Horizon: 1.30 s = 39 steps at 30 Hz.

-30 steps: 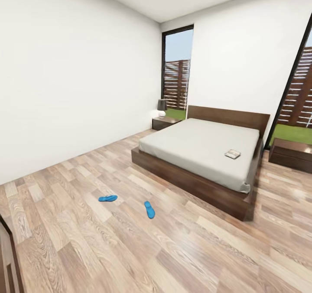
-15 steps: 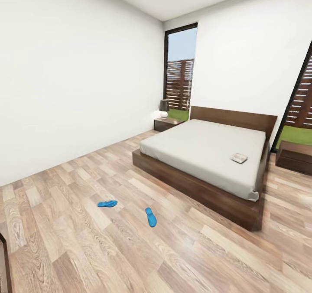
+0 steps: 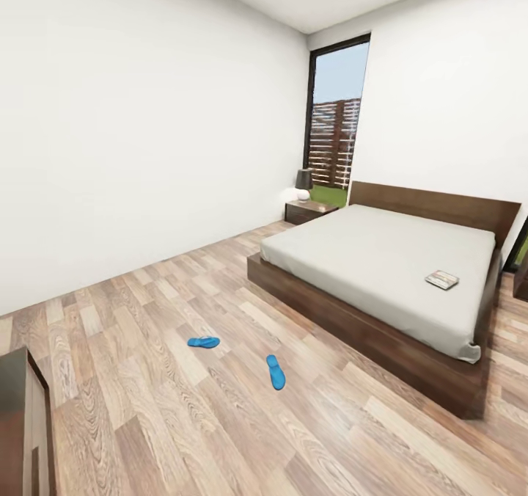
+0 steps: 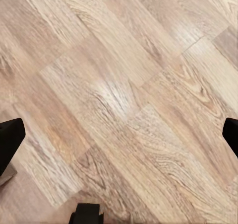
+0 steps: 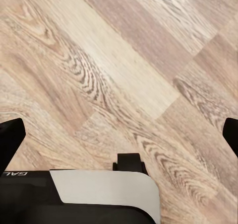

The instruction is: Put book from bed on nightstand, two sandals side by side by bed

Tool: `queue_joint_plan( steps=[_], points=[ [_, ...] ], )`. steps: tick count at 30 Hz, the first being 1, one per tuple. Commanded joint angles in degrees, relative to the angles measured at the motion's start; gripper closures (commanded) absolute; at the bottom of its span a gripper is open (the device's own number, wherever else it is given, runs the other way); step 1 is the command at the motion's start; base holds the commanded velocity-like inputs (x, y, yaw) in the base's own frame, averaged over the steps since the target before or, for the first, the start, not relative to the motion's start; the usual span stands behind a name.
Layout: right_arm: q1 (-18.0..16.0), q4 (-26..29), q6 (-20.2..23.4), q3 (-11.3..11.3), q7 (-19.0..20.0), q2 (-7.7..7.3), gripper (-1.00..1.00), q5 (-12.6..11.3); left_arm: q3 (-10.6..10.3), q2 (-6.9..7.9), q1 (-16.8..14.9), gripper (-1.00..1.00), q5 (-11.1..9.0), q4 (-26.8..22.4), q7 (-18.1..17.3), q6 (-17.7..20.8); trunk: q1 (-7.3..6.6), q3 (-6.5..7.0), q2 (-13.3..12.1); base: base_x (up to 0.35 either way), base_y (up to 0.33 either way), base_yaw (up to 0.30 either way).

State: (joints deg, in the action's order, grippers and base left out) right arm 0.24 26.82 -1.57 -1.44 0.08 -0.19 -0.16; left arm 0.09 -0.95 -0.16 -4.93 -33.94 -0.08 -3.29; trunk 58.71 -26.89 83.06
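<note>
Book (image 3: 442, 279) lies on the bed (image 3: 381, 254); sandals (image 3: 203, 342) lie apart on the floor. We think they are light, bendy; grab an edge. Both jaws are wide apart, empty.

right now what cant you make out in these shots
- Book on the bed: too small in the head view to read its cover.
- Far nightstand: drawer fronts too small to tell.
- Dark furniture: cut off by the head view's lower left edge.
</note>
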Motion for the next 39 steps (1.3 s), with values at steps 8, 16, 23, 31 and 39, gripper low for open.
queue_joint_plan(
  steps=[8,16,23,31,39],
  points=[
    [0.0,0.1,-0.1,-0.1,0.0,0.01,-1.00,0.0,0.0,-0.01,0.0,-1.00,-0.4,0.0,0.0,-0.1,0.02,-0.04,0.0,0.284,0.000,0.017],
    [0.0,0.1,-0.1,-0.1,0.0,0.01,-1.00,0.0,0.0,0.03,0.0,-1.00,-0.4,0.0,0.0,-0.1,0.02,-0.04,0.0,0.323,0.000,0.040],
    [0.0,0.1,-0.1,-0.1,0.1,0.01,-1.00,0.0,0.0,0.07,0.0,-1.00,-0.4,0.0,0.0,-0.1,0.02,-0.04,0.0,0.186,0.000,0.237],
    [0.0,0.1,-0.1,-0.1,0.1,0.01,-1.00,0.0,0.0,0.07,0.0,-1.00,-0.4,0.0,0.0,-0.1,0.02,-0.04,0.0,0.032,0.000,0.055],
    [0.0,0.1,-0.1,-0.1,0.1,0.01,-1.00,0.0,0.0,0.07,0.0,-1.00,-0.4,0.0,0.0,-0.1,0.02,-0.04,0.0,0.245,0.000,0.002]
  ],
)
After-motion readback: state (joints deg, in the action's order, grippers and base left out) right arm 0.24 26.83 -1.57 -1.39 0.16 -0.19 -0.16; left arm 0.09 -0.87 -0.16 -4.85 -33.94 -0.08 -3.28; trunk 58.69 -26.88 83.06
